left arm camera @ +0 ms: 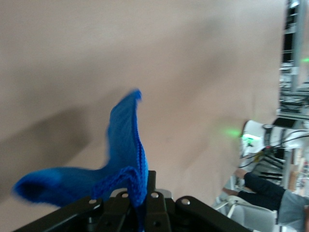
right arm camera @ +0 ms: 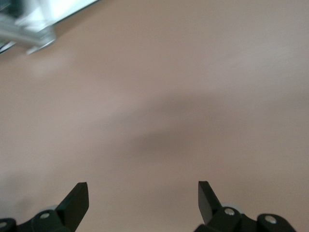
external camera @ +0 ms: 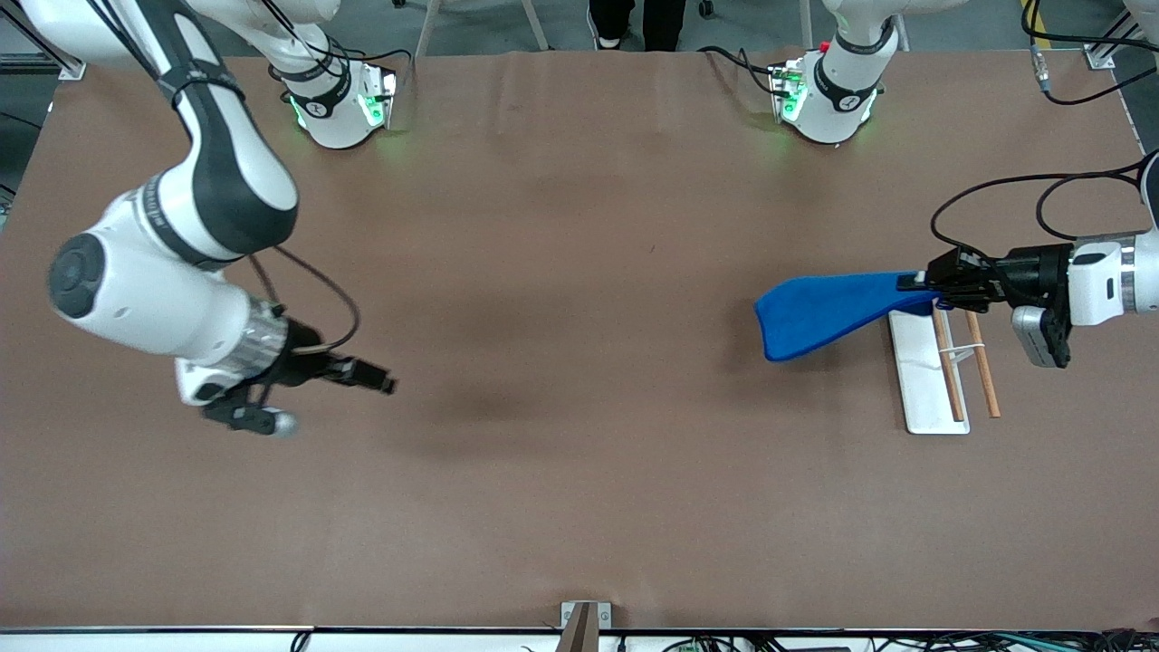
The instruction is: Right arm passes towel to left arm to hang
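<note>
The left arm's black two-finger gripper [external camera: 916,282] is clamped tight on one end of the bright blue soft cloth towel [external camera: 828,312], which hangs in the air over the brown table [external camera: 579,471], its free end drooping toward the table's middle. The pinched end sits over the white rack tray [external camera: 925,385] with its two thin wooden rods [external camera: 982,371], near the left arm's end of the table. The right arm's black gripper [right arm camera: 142,203] hovers with jaws spread wide and empty over bare tabletop toward its own end, well apart from the towel.
</note>
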Controlling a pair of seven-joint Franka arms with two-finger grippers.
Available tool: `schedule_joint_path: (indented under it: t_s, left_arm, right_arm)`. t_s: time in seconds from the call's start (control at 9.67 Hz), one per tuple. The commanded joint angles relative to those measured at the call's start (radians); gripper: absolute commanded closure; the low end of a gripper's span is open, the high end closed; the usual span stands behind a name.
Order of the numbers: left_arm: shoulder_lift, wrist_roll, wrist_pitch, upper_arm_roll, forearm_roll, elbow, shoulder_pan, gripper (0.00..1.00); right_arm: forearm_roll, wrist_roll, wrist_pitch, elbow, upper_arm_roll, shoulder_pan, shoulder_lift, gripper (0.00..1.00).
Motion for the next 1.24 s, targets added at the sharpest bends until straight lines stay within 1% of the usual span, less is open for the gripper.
schedule_joint_path:
  t_s: [0.0,0.1,0.21,0.31,0.41,0.52,0.62,0.72,0.83,0.93,1.03,1.14]
  left_arm:
    - [0.043,0.0,0.057,0.008,0.173,0.014,-0.007,1.0]
    - [0.043,-0.003,0.063,0.017,0.222,0.015,-0.006,1.0]
    - [0.043,-0.004,0.074,0.052,0.231,0.015,-0.003,1.0]
    - [0.044,-0.007,0.095,0.083,0.233,0.015,-0.003,1.0]
    - [0.044,-0.01,0.129,0.124,0.233,0.015,-0.003,1.0]
    - [0.043,-0.012,0.156,0.162,0.233,0.017,-0.001,1.0]
    - [0.043,-0.006,0.163,0.207,0.235,0.021,-0.001,1.0]
    - [0.052,0.005,0.166,0.225,0.236,0.023,0.0,1.0]
    - [0.076,0.006,0.169,0.233,0.238,0.037,-0.001,1.0]
    - [0.119,0.006,0.172,0.235,0.238,0.07,0.0,1.0]
    - [0.162,-0.004,0.172,0.246,0.232,0.104,0.002,1.0]
    - [0.203,-0.012,0.183,0.25,0.232,0.132,0.0,1.0]
  right_arm:
    - [-0.178,-0.034,-0.053,-0.019,-0.088,0.002,-0.089,0.0]
    - [-0.179,-0.083,-0.126,-0.014,-0.125,0.004,-0.126,0.0]
    - [-0.174,-0.11,-0.145,-0.002,-0.155,0.004,-0.166,0.0]
    - [-0.168,-0.152,-0.209,0.001,-0.2,0.008,-0.212,0.0]
    - [-0.167,-0.236,-0.303,0.006,-0.247,0.025,-0.264,0.0]
    - [-0.144,-0.271,-0.376,0.006,-0.278,0.028,-0.331,0.0]
    - [-0.081,-0.313,-0.472,0.006,-0.325,0.027,-0.394,0.0]
    - [-0.068,-0.354,-0.507,0.0,-0.364,0.028,-0.449,0.0]
    - [-0.068,-0.423,-0.531,-0.002,-0.376,0.021,-0.468,0.0]
    - [-0.093,-0.439,-0.534,-0.012,-0.373,0.024,-0.464,0.0]
    - [-0.125,-0.425,-0.528,-0.011,-0.349,0.019,-0.459,0.0]
    - [-0.116,-0.425,-0.509,0.003,-0.349,0.016,-0.453,0.0]
